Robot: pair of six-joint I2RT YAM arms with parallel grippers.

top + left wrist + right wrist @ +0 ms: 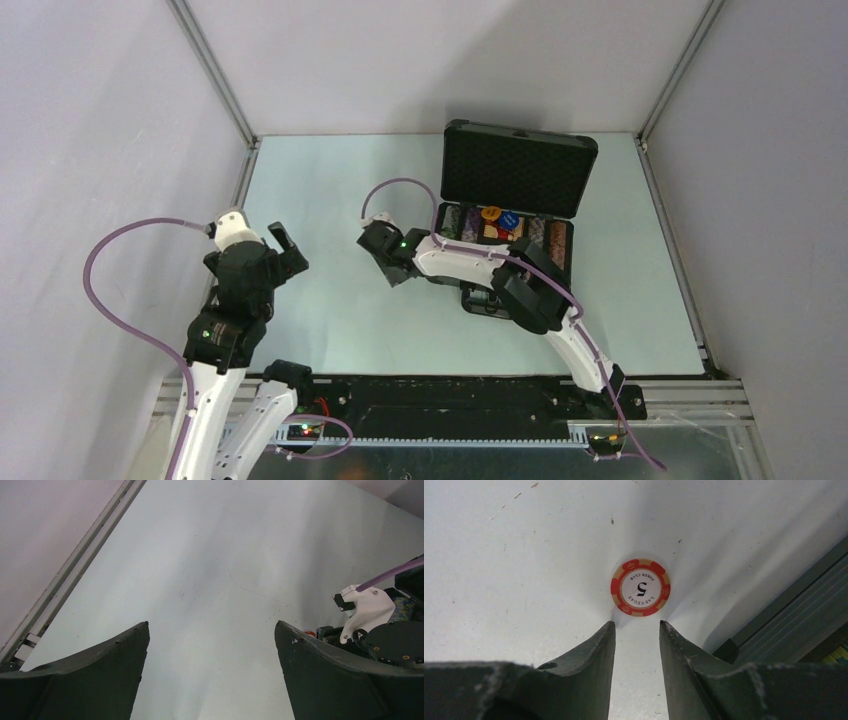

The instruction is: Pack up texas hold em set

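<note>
While the case (520, 170) stands open with chip rows (558, 240) seated, one red-white chip (641, 587) is found loose on the worktop (330, 190) before the right gripper (636, 625), jaws narrowly apart; left gripper (212, 627) jaws wide apart, empty.

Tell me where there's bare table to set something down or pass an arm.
Bare: the far-left table between the left rail and the case; the stretch between left gripper and right gripper. Crowded: the case's left front, with the right arm and a red-white chip.
</note>
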